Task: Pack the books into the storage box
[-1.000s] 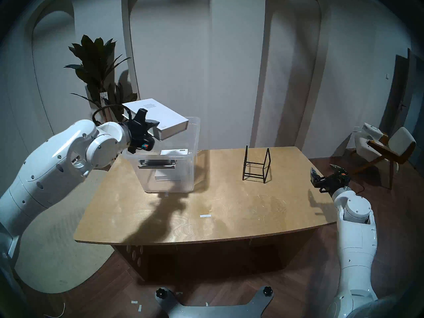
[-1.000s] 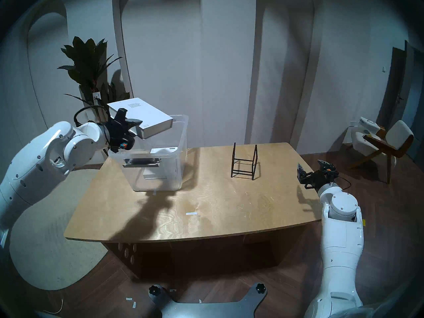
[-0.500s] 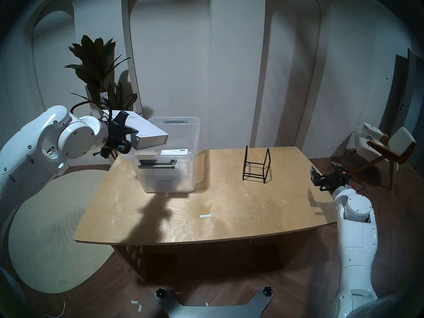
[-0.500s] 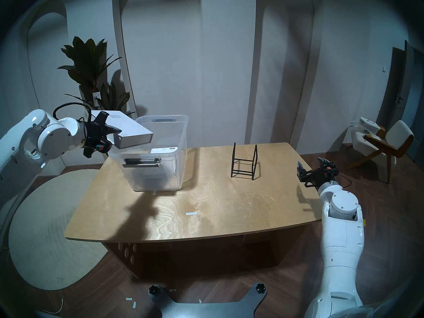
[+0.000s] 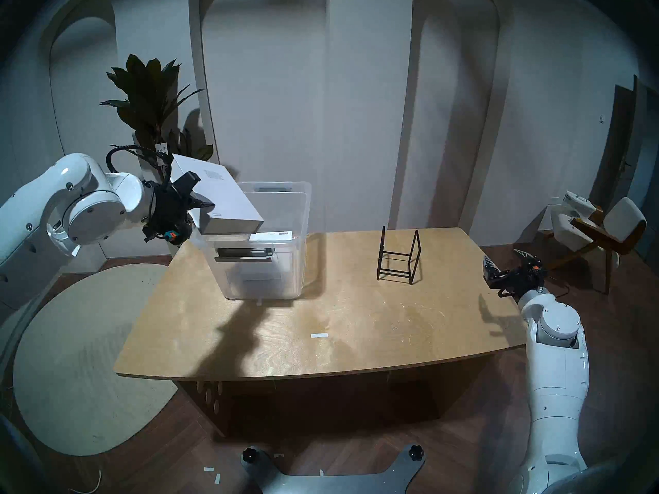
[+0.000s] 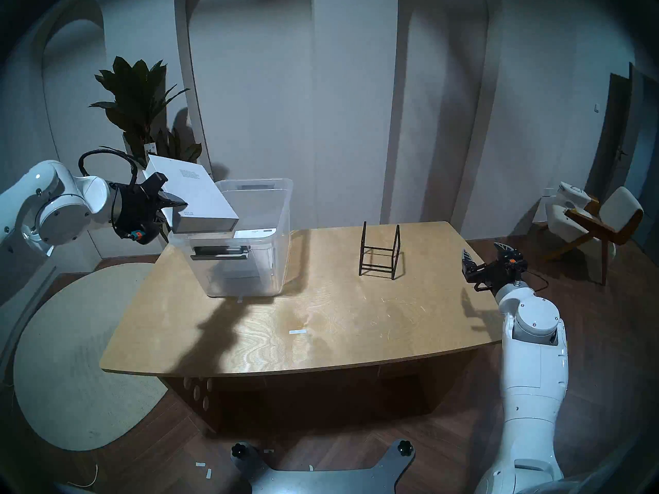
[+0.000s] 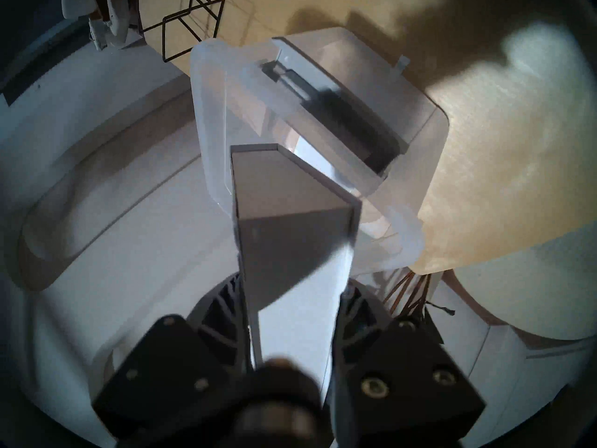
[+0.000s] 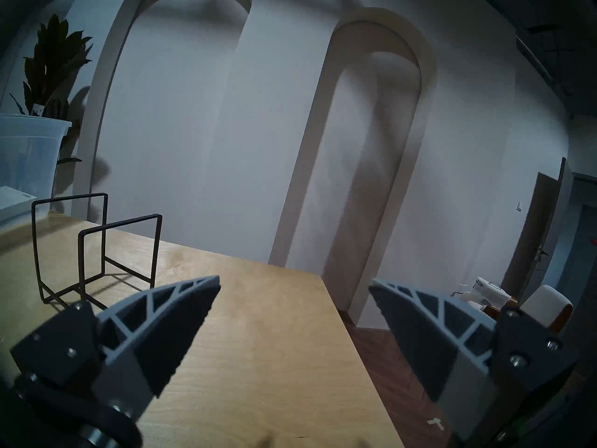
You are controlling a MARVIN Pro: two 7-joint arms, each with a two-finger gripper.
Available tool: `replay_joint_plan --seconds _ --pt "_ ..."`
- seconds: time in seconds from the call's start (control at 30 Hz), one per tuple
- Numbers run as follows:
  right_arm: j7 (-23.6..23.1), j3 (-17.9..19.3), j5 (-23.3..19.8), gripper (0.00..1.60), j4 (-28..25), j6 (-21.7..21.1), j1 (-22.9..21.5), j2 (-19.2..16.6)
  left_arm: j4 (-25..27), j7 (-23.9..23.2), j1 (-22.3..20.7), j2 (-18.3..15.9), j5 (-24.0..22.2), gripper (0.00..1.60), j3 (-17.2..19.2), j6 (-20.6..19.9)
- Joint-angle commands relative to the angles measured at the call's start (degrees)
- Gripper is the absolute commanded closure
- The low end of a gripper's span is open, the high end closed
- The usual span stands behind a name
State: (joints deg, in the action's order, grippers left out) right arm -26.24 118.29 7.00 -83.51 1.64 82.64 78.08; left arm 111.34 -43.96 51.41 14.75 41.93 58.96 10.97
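A thick white book (image 5: pixel 223 197) (image 6: pixel 199 194) hangs tilted, its near end low, over the near left corner of the clear storage box (image 5: pixel 297 268) (image 6: pixel 280 265). My left gripper (image 5: pixel 199 206) (image 6: pixel 171 208) is shut on the book's left edge. In the left wrist view the book (image 7: pixel 290 217) runs out between the fingers (image 7: pixel 223 302) toward the box rim (image 7: pixel 206 121). Another white book (image 5: pixel 271 236) (image 6: pixel 255 232) leans inside the box. My right gripper (image 5: pixel 504 259) (image 6: pixel 483 252) (image 8: pixel 294 284) hovers open and empty at the table's right edge.
A black wire rack (image 5: pixel 399 258) (image 6: pixel 379 252) (image 8: pixel 97 243) stands empty on the wooden table's right half. A strip of white tape (image 5: pixel 319 335) lies mid-table. A potted plant (image 5: pixel 149 101) stands behind the box, a chair (image 5: pixel 606 229) at the far right.
The left arm drew back to the left with the book and then tipped it, so its near end now points down at the box's near left corner. The right arm barely moved.
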Motion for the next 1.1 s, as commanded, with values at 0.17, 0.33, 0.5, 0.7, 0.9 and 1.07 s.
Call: replay_joint_plan --seconds 0.17,0.33,0.5,0.7,0.9,1.07 --pt "0.24 0.06 -0.21 0.00 -1.89 0.30 -0.33 0.08 -10.00 5.70 -4.37 7.73 4.76 1.60 -0.21 5.47" --pt "0.25 0.03 -0.26 0.00 -1.82 0.32 -0.34 0.04 -12.30 6.66 -6.91 10.83 6.61 1.60 -0.70 9.06" --pt "0.27 0.01 -0.29 0.00 -1.78 0.32 -0.35 0.00 -14.61 7.46 -9.28 14.06 8.67 1.60 -1.17 11.22" --pt "0.29 0.00 -0.31 0.00 -1.83 0.31 -0.32 0.01 -18.40 7.08 -11.93 17.71 10.65 1.60 -2.52 14.73" --pt "0.32 -0.01 -0.31 0.00 -1.89 0.29 -0.29 0.02 -23.10 5.54 -14.37 20.20 11.45 1.60 -3.93 18.44" --pt "0.32 -0.01 -0.32 0.00 -1.86 0.30 -0.30 0.01 -26.41 5.98 -16.27 22.30 12.99 1.60 -4.64 21.13"
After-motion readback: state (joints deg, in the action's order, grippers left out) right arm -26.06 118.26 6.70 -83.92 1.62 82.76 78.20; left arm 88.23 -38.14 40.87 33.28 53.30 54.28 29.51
